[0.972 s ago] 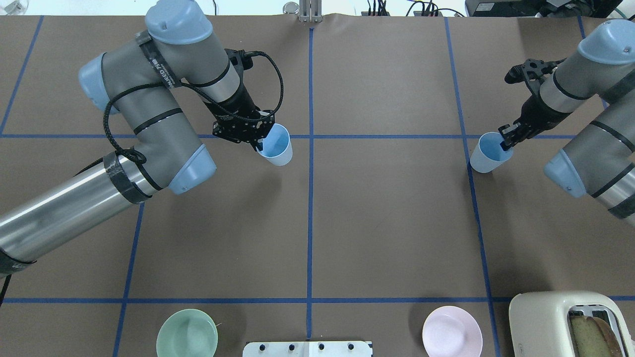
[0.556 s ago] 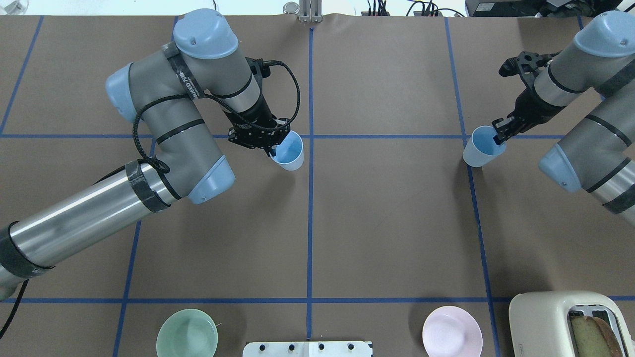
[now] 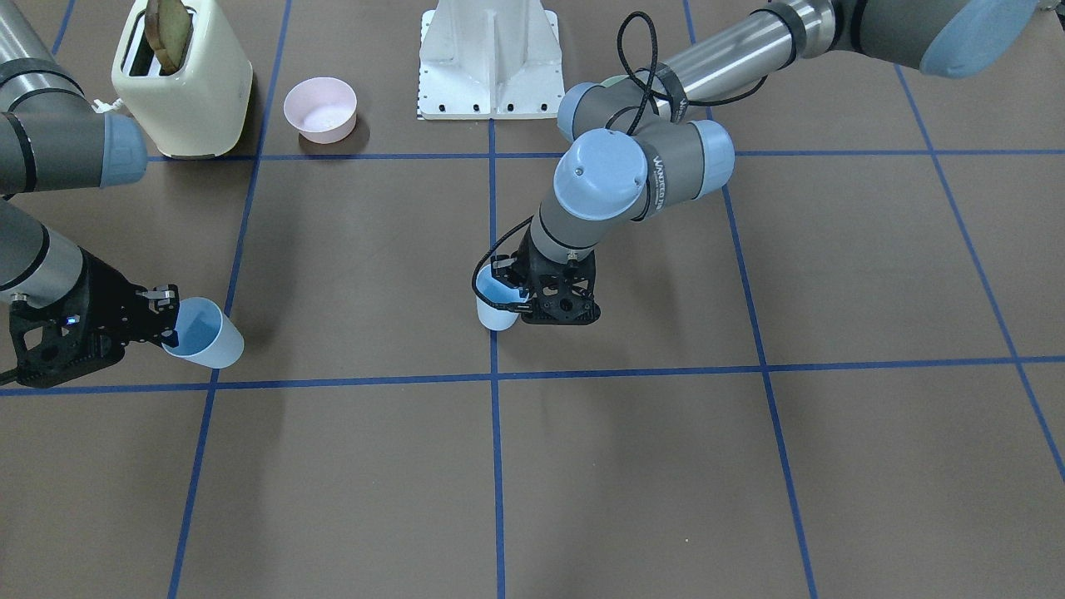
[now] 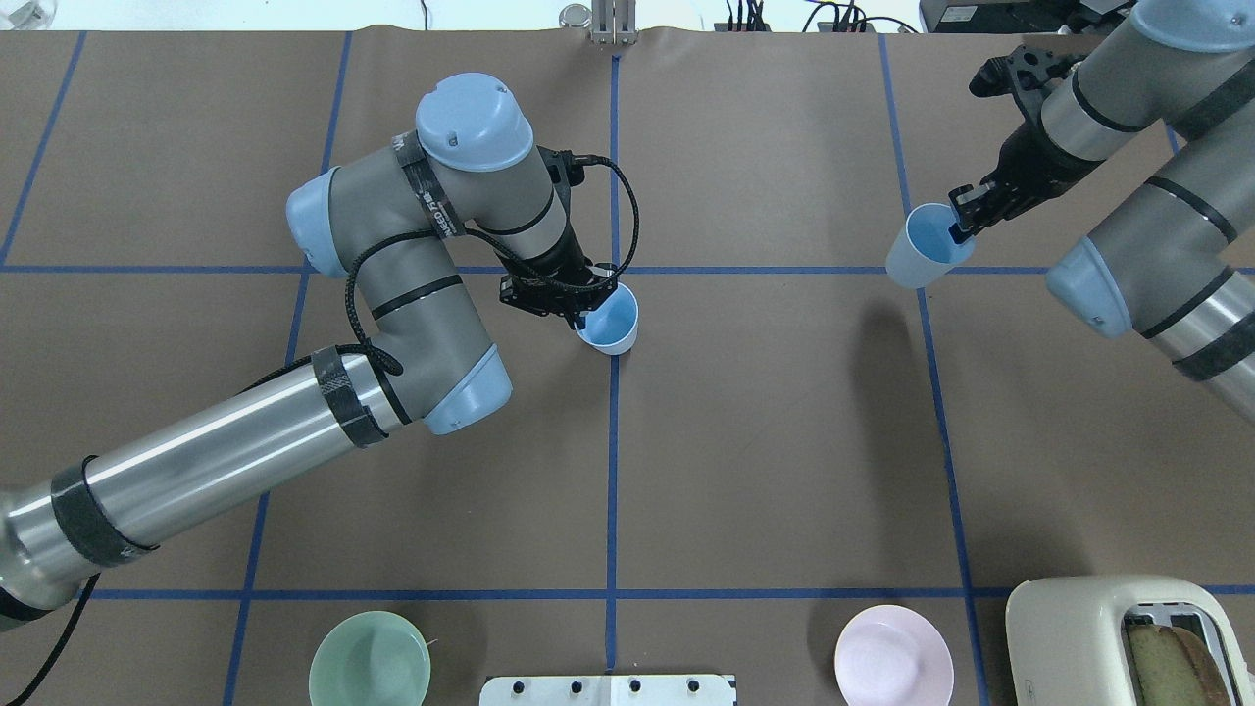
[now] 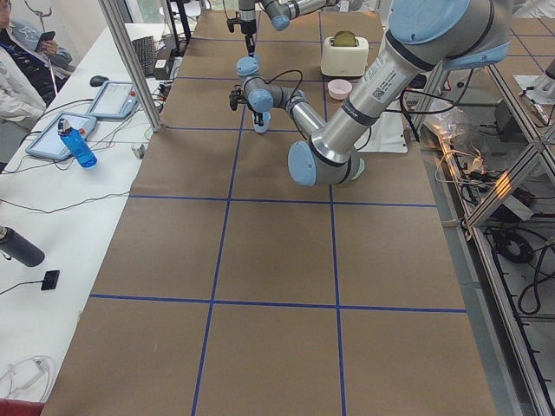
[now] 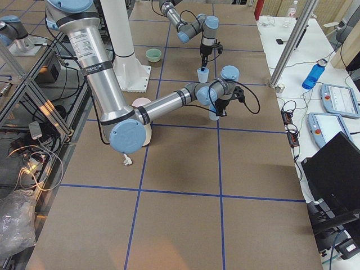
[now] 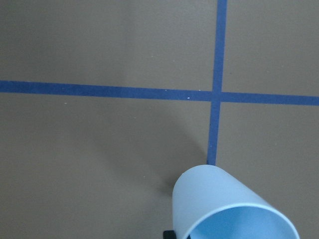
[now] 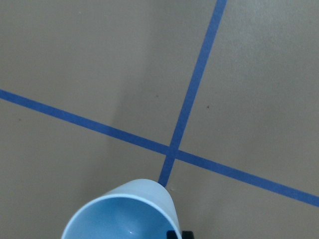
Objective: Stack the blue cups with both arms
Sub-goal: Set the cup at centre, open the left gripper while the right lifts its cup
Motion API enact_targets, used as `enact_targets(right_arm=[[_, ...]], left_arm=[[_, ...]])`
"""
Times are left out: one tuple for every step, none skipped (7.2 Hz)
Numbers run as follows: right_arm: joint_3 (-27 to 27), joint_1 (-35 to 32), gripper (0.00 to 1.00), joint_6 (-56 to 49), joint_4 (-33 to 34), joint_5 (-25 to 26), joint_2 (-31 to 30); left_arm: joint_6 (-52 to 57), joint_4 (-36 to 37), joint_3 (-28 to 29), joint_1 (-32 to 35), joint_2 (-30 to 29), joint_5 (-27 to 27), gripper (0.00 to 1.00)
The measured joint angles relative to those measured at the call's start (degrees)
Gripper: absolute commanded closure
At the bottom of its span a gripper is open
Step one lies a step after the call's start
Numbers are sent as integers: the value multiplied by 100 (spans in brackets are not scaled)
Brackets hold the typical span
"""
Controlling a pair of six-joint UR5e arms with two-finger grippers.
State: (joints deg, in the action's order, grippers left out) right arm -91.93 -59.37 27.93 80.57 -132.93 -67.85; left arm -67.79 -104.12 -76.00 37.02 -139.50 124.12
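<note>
Both cups in hand, stack not yet made, so this looks like the carry-in step. L gripper (image 4: 580, 316) is clamped on the rim of the left blue cup (image 4: 610, 326), one finger inside, one outside. That cup is about upright, just beside the centre tape crossing (image 4: 614, 270) and low over the table (image 4: 765, 441); can't tell if its base touches. R gripper (image 4: 959, 229) pinches the rim of the right blue cup (image 4: 920, 259) the same way. That cup is tilted, held aloft (its shadow falls well apart from it), out on the robot's right, well apart from the other. Next, imo: L should let go of its cup, leaving it upright on the table as receiver. R brings its cup across, levels it, lines its base up over the open mouth, lowers, then lets go. Risk: L's inside finger may block the nesting unless it pulls clear.
</note>
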Motion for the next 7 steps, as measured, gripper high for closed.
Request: enact_targets(right_arm=[[0,-10,100,158,3,-68,118],[0,-17,100,318,7,-110,234],[4,-20,100,466,24,-158,352],[7,-16,100,620,57,-204,489],[7,5,100,834,84,-228,651],[7,54,100,1116,98,-237,823],[1,155,100,1455,109,-239,1006]], left_arm=[[2,-37,20,-29,-28,-25,20],[13,-75,11,-30,-47,-33,4],[27,-190,4,-6,-45,-34,3],[35,-315,-8,65,-33,-15,3],[46,-365,-52,197,2,111,3],[76,-379,-153,390,118,377,3],[234,-380,-319,640,362,680,2]])
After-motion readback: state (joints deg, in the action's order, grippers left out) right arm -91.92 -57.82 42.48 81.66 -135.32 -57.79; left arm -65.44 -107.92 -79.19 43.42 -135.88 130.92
